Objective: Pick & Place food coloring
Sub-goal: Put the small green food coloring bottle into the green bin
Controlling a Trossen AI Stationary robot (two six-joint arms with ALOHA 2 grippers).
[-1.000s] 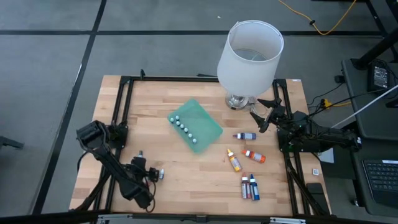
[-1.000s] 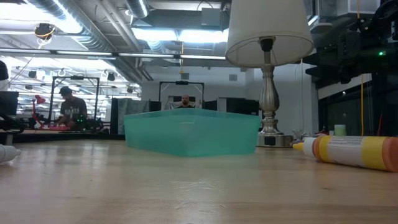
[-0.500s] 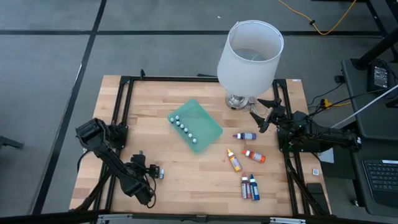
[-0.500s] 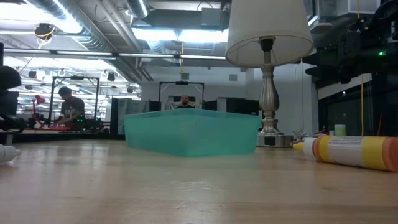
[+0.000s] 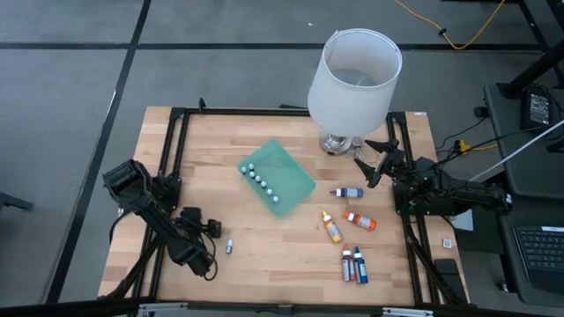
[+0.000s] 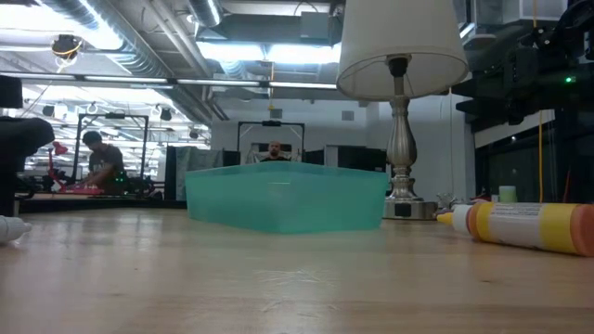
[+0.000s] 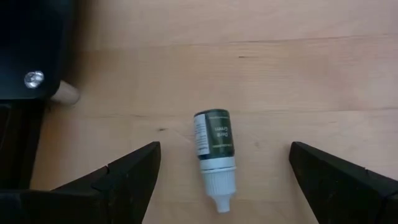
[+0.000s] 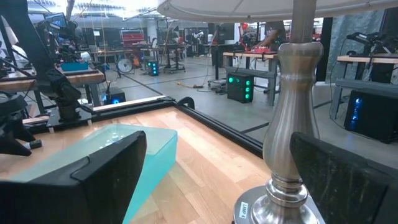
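From above, the left gripper [image 5: 214, 231] sits low over the near-left part of the desk [image 5: 211, 141], fingers spread and holding nothing, with one small dark bottle [image 5: 228, 247] lying loose on the wood just beside it. The teal tray [image 5: 280, 173] lies near the middle, and seven white-capped bottles [image 5: 262, 181] line one edge of it, probably placed there in a row to leave room for more. Five larger bottles lie on their sides to the right: a purple one [image 5: 347, 192], an orange-yellow one [image 5: 331, 227], a red-orange one [image 5: 360, 220], and a red [image 5: 347, 264] and blue [image 5: 360, 265] pair touching each other near the front edge. The right gripper [image 5: 372, 164] waits, wide open and empty, beside the base of the one lamp [image 5: 354, 77] at the back right.

From desk height, the tray stands in the centre before the lamp stem, and the orange-yellow bottle lies at the right; people are working in the room beyond.

The left wrist view looks straight down between two spread fingers [image 7: 118, 180] onto the dark green bottle, flat on the wood with its white cap pointing toward the camera, lying between the fingers untouched.

The right wrist view faces the lamp stem and the tray's end, nothing between its fingers.
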